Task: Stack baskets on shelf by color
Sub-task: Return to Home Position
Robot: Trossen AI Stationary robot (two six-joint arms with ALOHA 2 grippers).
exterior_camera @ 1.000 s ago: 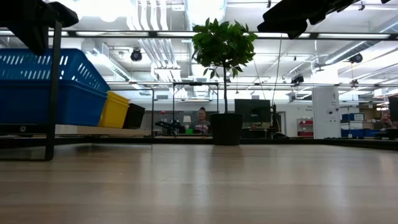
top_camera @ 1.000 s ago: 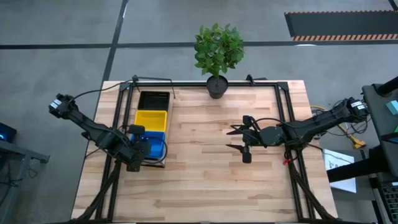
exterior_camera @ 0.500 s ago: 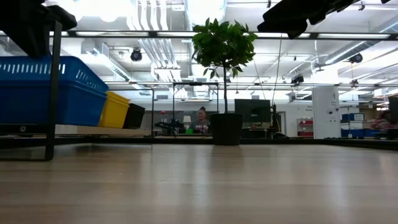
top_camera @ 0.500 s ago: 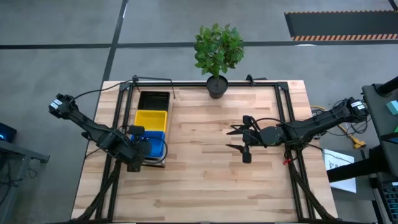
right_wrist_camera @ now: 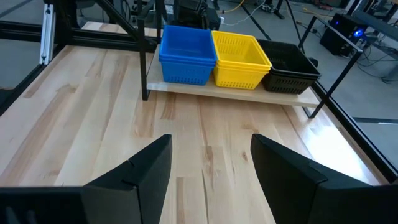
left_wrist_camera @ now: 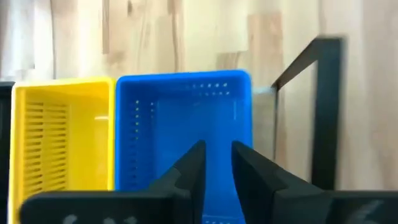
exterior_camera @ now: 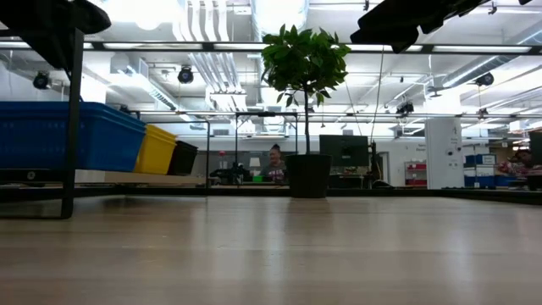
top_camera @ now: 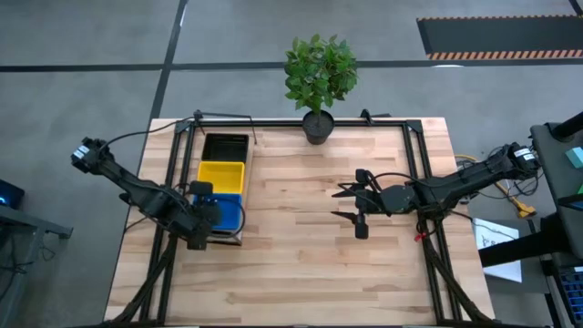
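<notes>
On the shelf [right_wrist_camera: 230, 92] at the table's left stand a blue basket stack [top_camera: 230, 211], yellow baskets [top_camera: 221, 176] and black baskets [top_camera: 225, 146], in a row from near to far. The top blue basket [exterior_camera: 59, 135] sits level. My left gripper [left_wrist_camera: 217, 162] hangs over the blue basket's [left_wrist_camera: 186, 118] left side with a narrow gap between its fingers. In the low view there is clear space between it and the basket's rim. My right gripper [top_camera: 349, 202] is open, above the middle of the table.
A black plant pot [top_camera: 317, 128] with a leafy plant stands at the table's far edge. The shelf's black frame post [left_wrist_camera: 326, 112] rises beside the blue basket. Bare planks lie between the shelf and my right gripper [right_wrist_camera: 211, 168]. A person shows in the room behind.
The top blue basket, tilted and higher a second ago, has come down and now sits level on the stack. Both arms have stayed about where they were.
</notes>
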